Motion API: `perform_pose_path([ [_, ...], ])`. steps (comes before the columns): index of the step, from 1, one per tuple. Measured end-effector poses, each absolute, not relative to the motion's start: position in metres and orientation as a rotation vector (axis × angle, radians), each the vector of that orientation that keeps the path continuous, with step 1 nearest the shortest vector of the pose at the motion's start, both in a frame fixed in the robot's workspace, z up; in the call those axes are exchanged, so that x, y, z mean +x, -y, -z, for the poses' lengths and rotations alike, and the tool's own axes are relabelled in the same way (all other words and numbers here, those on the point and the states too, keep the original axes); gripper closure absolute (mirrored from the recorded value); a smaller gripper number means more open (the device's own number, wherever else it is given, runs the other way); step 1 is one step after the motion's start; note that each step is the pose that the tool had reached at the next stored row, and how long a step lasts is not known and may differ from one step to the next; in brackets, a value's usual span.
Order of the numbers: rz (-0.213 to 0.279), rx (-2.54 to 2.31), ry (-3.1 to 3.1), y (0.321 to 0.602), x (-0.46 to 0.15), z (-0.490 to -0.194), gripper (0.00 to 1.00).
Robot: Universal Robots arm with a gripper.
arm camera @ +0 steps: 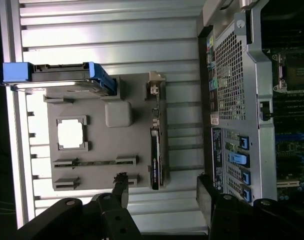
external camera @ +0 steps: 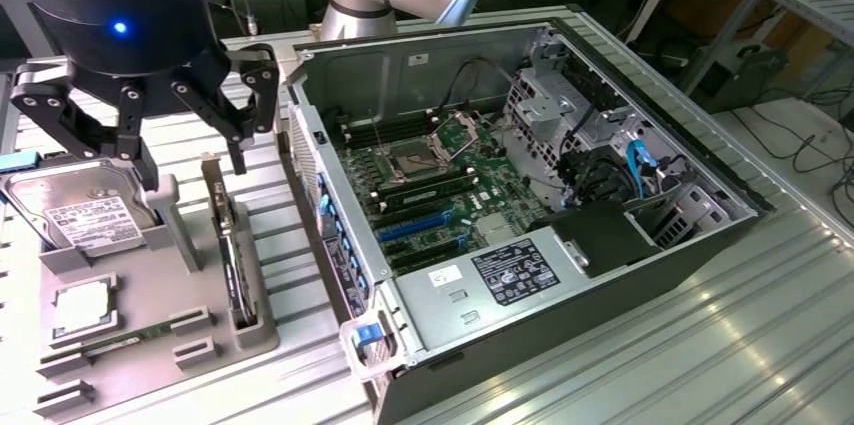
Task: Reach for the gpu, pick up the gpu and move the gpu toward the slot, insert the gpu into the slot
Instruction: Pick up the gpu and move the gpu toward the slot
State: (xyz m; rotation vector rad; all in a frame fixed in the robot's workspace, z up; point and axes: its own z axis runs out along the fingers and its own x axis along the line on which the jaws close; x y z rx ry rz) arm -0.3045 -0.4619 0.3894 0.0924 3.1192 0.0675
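**While the GPU Stands in Its Tray, the Open Gripper Hangs Above It**

Where the grey parts tray (external camera: 150, 285) (arm camera: 123, 146) rests on the ribbed metal table (external camera: 694, 345) (arm camera: 107, 30), the gpu (external camera: 235, 267) (arm camera: 155, 152) stands on its thin edge in a holder along the tray's side nearest the computer case (external camera: 400, 65) (arm camera: 232, 65). Its silver end bracket is at one end of that holder and the black shroud runs along the rest. The gripper (external camera: 187, 160) (arm camera: 162, 182) hangs above the tray with its black fingers (external camera: 127, 135) (arm camera: 121, 187) spread wide and nothing between them. It is clear of the gpu and of every other part. In the wrist view the gpu lies roughly in line with the gap between the two fingers.

Other parts on the tray:
- The hard drive (external camera: 87, 210) (arm camera: 57, 80) with a white label and blue side rails leans in a cradle on the tray's side away from the case.
- The square processor (external camera: 83, 305) (arm camera: 70, 134) lies flat in a framed recess near the tray's edge away from the case.
- The thin memory stick (external camera: 134, 335) (arm camera: 94, 162) lies in a narrow channel just beside the processor.

The case lies open just beside the tray, with its motherboard (external camera: 441, 185) facing upward. The blue expansion slots (external camera: 414, 227) lie on the board, well apart from the gpu.
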Motion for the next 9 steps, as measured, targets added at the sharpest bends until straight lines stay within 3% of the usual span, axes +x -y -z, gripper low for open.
perform_pose_path([
  [9,-0.067,0.092,-3.120,0.4619,-0.3045,-0.3834,0.34],
])
